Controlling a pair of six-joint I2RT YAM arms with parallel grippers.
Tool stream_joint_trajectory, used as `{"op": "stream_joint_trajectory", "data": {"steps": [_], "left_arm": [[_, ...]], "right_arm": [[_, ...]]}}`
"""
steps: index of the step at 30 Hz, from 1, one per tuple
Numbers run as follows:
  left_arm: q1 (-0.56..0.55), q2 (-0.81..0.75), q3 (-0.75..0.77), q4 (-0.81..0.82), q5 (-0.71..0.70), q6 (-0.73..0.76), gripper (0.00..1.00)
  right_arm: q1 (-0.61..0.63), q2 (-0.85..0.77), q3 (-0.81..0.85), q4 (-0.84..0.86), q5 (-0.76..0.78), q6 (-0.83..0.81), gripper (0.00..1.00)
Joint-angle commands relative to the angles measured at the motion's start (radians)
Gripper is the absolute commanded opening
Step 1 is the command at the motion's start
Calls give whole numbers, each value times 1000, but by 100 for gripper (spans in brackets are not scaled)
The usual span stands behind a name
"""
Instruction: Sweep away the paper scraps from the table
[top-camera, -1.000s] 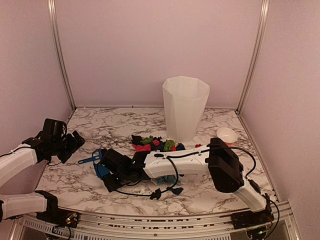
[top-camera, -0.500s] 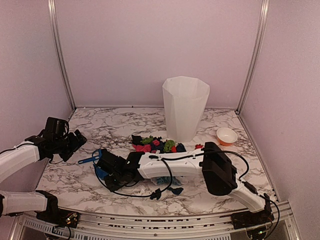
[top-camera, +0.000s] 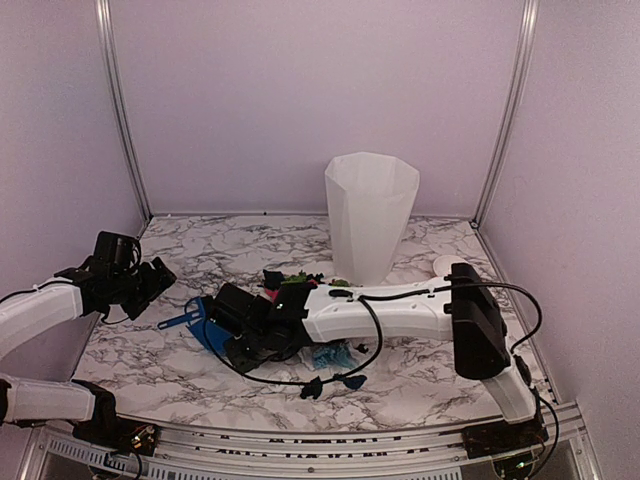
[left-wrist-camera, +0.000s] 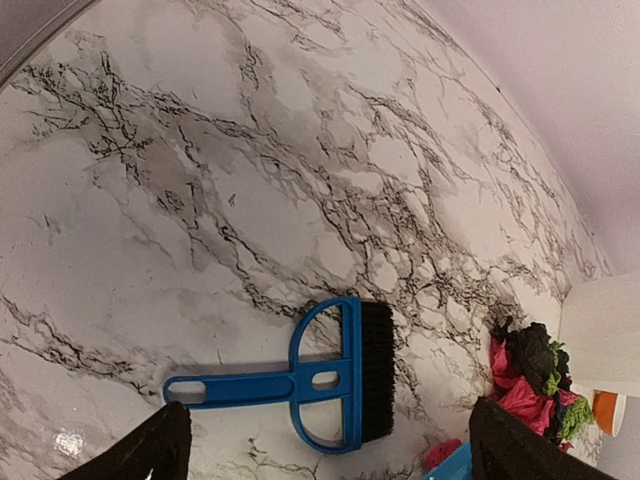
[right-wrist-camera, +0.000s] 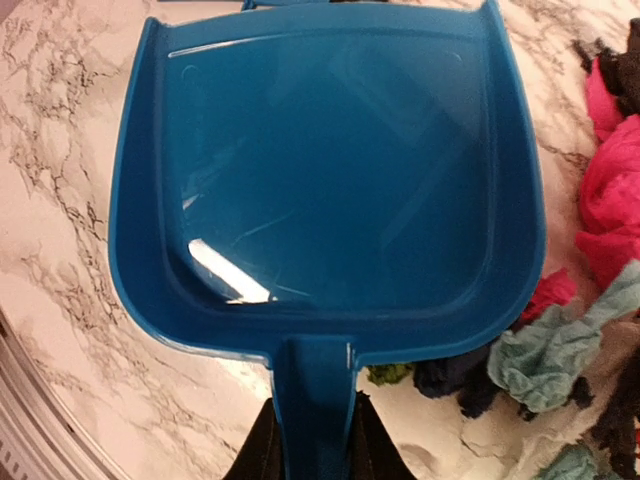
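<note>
Pressure from our right gripper (right-wrist-camera: 312, 450) clamps the handle of the blue dustpan (right-wrist-camera: 330, 190), holding it low, slightly above the table (right-wrist-camera: 60, 230), with the paper scraps (right-wrist-camera: 610, 190) heaped just beside it. Our left gripper (top-camera: 150, 280) hangs spread over the brush (left-wrist-camera: 345, 375), placed to grasp it.

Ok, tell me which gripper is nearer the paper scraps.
Right. The right gripper, clamped on the blue dustpan, sits beside the paper scraps; the left gripper hovers farther left, past the brush.

Rear overhead camera spans the table (top-camera: 250, 262); wrist cameras (closer) share paper scraps (left-wrist-camera: 520, 395).
</note>
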Motion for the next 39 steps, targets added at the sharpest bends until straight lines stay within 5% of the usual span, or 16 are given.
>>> {"op": "stream_joint_trajectory", "data": {"steps": [1,5,14,19,30,34,39], "left_arm": [[4,8,2,21,-3,-8,95],[5,-6,-21,17,-28,1,91],[5,33,-94,-23,-228,-75,77],[-3,118,-86,4,-224,-70,69],[-75,344,48,26,-281,2,70],[-94,428,103,23,-271,55,69],[-141,556,207,-13,-283,120,69]], "right_arm": [[-3,-143,-84,-18,45,-45,6],[-11,-235,-171,-50,68,-58,6],[-119,-567,-658,9,112,-23,6],[-190,-710,-883,44,98,28,7],[-303,-933,-1181,74,73,128,12],[-304,-976,-1199,53,67,141,21],[-304,-1014,-1174,-21,91,141,47]]}}
